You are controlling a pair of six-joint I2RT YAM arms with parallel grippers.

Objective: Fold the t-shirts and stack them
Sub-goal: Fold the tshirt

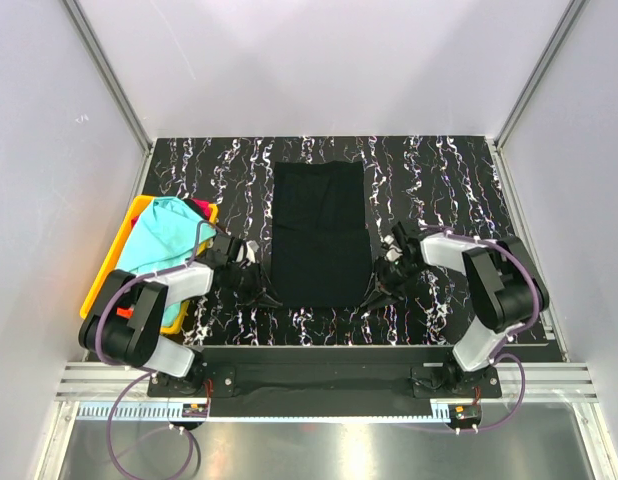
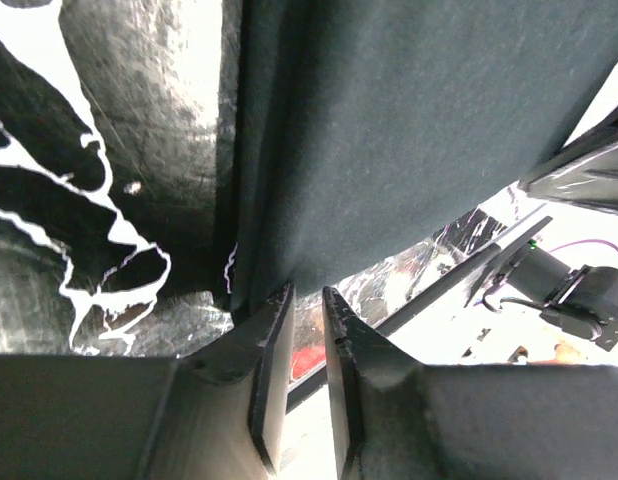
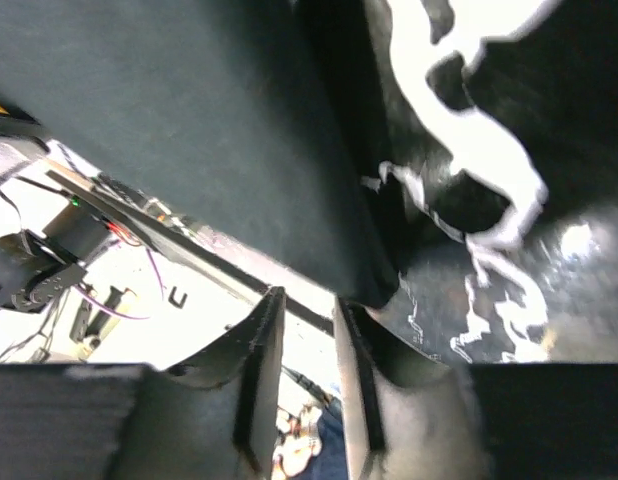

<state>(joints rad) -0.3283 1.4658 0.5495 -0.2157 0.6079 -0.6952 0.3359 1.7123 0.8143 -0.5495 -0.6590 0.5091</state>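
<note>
Both arms were bent low over the near half of the counter (image 1: 449, 180). The left arm (image 1: 139, 322) had its elbow out over the left edge and its forearm reaching right. The right arm (image 1: 504, 285) mirrored it, elbow out to the right and forearm reaching left. The left pincer (image 1: 261, 293) sat at the near left corner of the black t-shirt (image 1: 319, 230), and the right pincer (image 1: 374, 293) sat at its near right corner, both pointing inward at the near hem. From the left wrist view, the fingers (image 2: 269, 340) stood only a narrow slit apart, with light showing through the gap. The shirt's corner met the tip of one finger, and I could not tell whether any cloth was actually nipped. The right wrist view was much the same: its fingers (image 3: 354, 350) were a thin gap apart, the corner of the cloth touched one tip, and no hold on the cloth was plain to see. I counted three shirts. The black one lay flat as a long rectangle in the middle of the counter, running from near to far between the two arms. A turquoise t-shirt (image 1: 161, 238) was heaped in the single yellow bin (image 1: 101, 285) at the left edge. An orange-red t-shirt (image 1: 200, 209) peeked out at the bin's far right corner, just beside the turquoise one.
</note>
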